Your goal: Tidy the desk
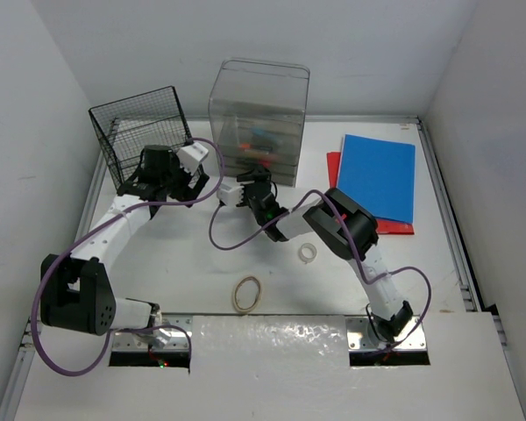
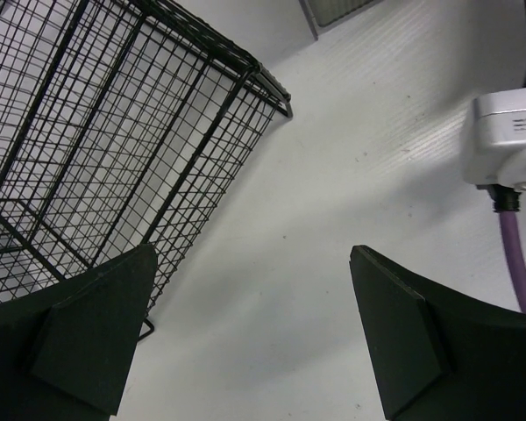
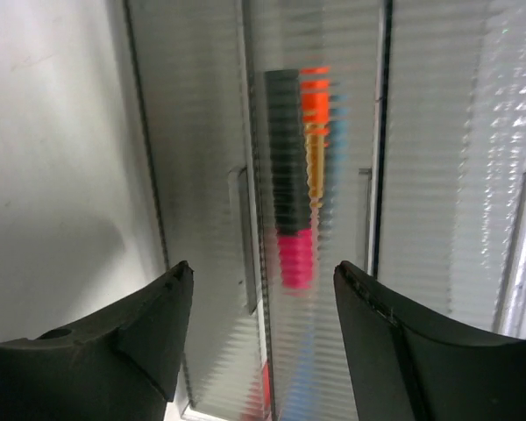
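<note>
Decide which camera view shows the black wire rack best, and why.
Top external: the whole black wire rack stands at the desk's far left corner, its open top visible. The left wrist view shows only part of its mesh wall, close up. The right wrist view misses it, facing the clear drawer box.

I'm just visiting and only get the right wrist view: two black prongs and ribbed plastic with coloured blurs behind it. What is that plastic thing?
Observer: The top view shows a clear drawer box standing at the far side of the desk. Your prongs are the right gripper, open and facing the box's front.
Operator: Where is the other arm? I see nothing of it.
Observer: The left gripper is off to the left, open and empty, beside a black wire basket in the far left corner of the desk.
</note>
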Available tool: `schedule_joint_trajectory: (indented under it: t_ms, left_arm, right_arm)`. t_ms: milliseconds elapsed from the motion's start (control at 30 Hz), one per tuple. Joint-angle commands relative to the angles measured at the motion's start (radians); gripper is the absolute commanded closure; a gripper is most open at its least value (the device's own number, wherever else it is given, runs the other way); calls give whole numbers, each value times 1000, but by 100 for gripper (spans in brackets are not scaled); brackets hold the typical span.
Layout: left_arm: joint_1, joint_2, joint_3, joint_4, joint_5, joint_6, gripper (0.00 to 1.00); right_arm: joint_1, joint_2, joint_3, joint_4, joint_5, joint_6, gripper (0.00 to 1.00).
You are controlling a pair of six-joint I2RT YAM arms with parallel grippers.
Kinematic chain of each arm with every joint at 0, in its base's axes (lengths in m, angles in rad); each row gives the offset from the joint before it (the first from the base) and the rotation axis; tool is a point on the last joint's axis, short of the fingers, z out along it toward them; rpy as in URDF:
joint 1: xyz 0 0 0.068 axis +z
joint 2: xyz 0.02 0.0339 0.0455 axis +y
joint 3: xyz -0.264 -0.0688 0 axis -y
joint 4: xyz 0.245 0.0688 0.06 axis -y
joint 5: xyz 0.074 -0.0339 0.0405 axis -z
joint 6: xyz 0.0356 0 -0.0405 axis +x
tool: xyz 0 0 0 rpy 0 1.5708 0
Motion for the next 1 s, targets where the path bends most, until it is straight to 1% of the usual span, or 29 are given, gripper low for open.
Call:
schedule_joint_trajectory:
  t_ms: [0, 133, 300, 400, 433, 467, 533, 567, 633, 667, 833, 967]
  left_arm:
    - [12, -16, 1, 18, 25, 10, 9]
    - [12, -16, 3, 15, 28, 10, 9]
    - [12, -21, 4, 11, 28, 16, 9]
    - [13, -22, 4, 8, 30, 18, 9]
    - [12, -21, 4, 8, 30, 16, 9]
    - [12, -22, 4, 8, 31, 16, 9]
    - [13, -21, 4, 8, 31, 18, 9]
    - [12, -21, 4, 6, 30, 19, 9]
    - [12, -21, 4, 8, 31, 19, 9]
    - [12, -21, 4, 6, 31, 19, 9]
    - [12, -22, 6, 6, 30, 19, 9]
    - [12, -24, 4, 5, 28, 21, 9]
  right_arm:
    - [3, 29, 58, 58, 58, -82, 36]
    - [0, 60, 92, 38, 80, -102, 42]
    - [-4, 88, 120, 10, 75, -120, 44]
    - [-8, 94, 123, 18, 83, -120, 53]
    - [-9, 97, 124, 21, 88, -120, 57]
    - [-12, 102, 129, 24, 92, -122, 68]
    - [-14, 102, 128, 26, 100, -120, 76]
    - [-12, 102, 126, 23, 101, -120, 85]
    - [-11, 91, 112, 17, 98, -105, 93]
    - [-6, 88, 100, 14, 97, -82, 99]
    - [26, 50, 49, 15, 98, -19, 100]
    - [60, 10, -27, 17, 94, 42, 100]
